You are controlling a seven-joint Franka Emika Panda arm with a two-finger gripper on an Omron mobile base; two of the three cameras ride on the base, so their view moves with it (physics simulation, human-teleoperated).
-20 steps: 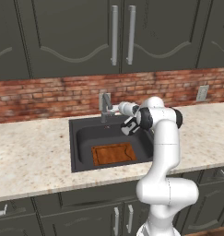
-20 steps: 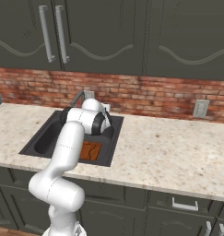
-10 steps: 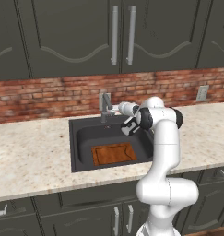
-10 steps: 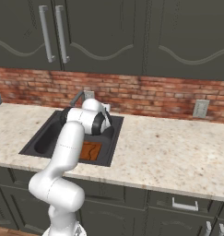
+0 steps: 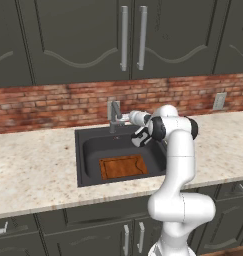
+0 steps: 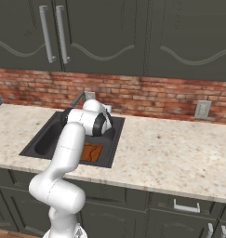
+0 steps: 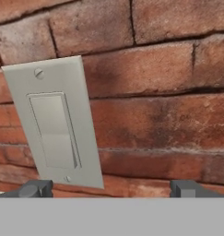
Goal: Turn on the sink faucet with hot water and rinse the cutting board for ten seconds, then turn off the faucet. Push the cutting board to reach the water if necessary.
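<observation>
- The gripper [image 7: 111, 188] stands wide open with nothing between its tips — in the hand view the two dark fingertips [image 7: 36, 189] rise far apart at the bottom edge, bare brick between them.
- That view looks straight at the brick backsplash [image 7: 168, 92]; a grey switch plate [image 7: 56, 124] fills its left half, tilted a little.
- The sink faucet [image 5: 114, 114] sits at centre left of the left base view, on the back rim of the sink [image 5: 85, 150]. The hand reaches toward it from the right, its end just beside the faucet's body; whether they touch I cannot tell.
- The coming move, as I judge it, turns on this: the faucet lies to the picture-left of the hand and slightly nearer the viewer than the wall the hand faces. Its body stands upright — long axis vertical.
- The cutting board [image 5: 124, 166] lies flat on the basin floor, in the lower middle part of the sink, long side running left to right in the picture. It is below the faucet in the frame, set off to the right.
- No stream of water can be seen, so the faucet appears to be off.
- Count: one faucet, one board, one sink, one arm, one switch plate in the hand view, and two long cabinet handles [image 5: 124, 37] at the top centre.
</observation>
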